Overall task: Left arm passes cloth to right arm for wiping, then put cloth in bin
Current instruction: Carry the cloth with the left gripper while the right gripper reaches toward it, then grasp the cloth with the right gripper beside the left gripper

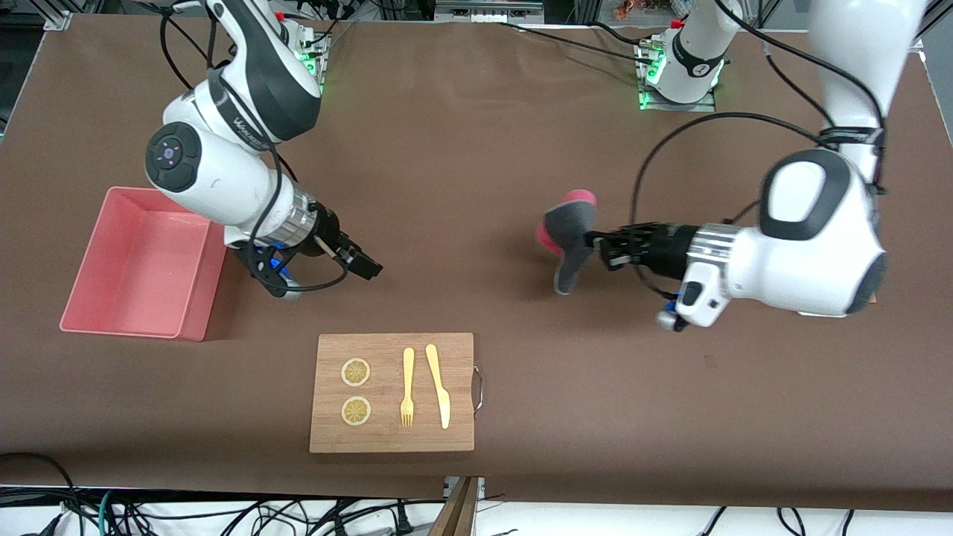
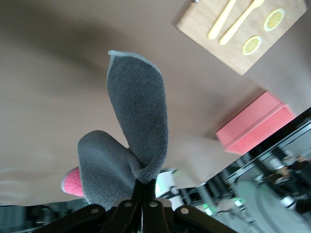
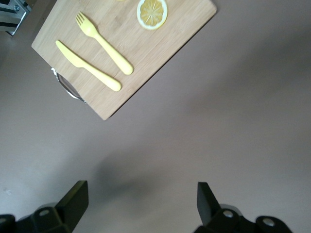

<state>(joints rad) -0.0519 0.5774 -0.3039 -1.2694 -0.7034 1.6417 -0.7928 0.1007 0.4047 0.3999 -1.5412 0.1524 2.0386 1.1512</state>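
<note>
— Right gripper [image 1: 356, 260], beside the bin [image 1: 89, 298]: jaws spread wide, empty?

— Yes. Left gripper [image 1: 595, 240] pinches the cloth [image 1: 569, 234] in mid-air over bare table, clamped at its fold.

— Looks soft, light, floppy?

— I'd take a drooping grey flap, clear of those fingers.

Cloth [image 1: 569, 238]: dark grey fleece face, pinkish-red reverse, pale stitched edge. Bin [image 1: 89, 268]: salmon pink throughout. Table [image 1: 476, 149] cover: plain matte brown. Board [image 1: 392, 432]: light wood with fine grain, silver wire handle. Fork [image 1: 407, 387] and knife [image 1: 438, 385]: pale yellow. Two lemon slices [image 1: 356, 372]: yellow, whitish rims, radial segments. Arms: white shells, black joints. Left gripper [image 1: 595, 242] and right gripper [image 1: 365, 264]: black.
</note>
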